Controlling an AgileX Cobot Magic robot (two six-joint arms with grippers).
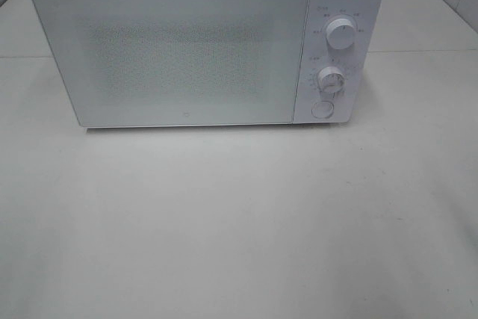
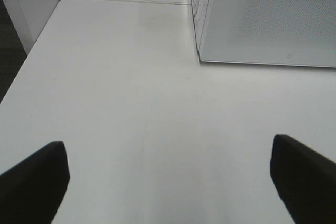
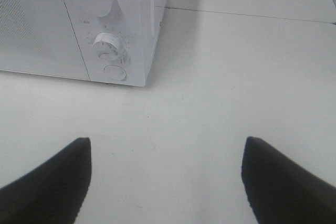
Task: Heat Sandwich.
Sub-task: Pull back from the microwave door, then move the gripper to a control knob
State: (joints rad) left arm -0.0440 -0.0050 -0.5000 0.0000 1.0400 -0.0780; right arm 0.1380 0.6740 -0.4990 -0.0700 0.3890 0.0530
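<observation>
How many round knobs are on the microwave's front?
2. The upper knob sits on the panel right of the door; the lower knob is directly below it, above a button.

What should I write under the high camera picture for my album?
A closed white microwave stands on a pale table, nothing in front of it.

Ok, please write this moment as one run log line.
microwave: shut | sandwich: not in view | left tool: open, empty | right tool: open, empty
</observation>
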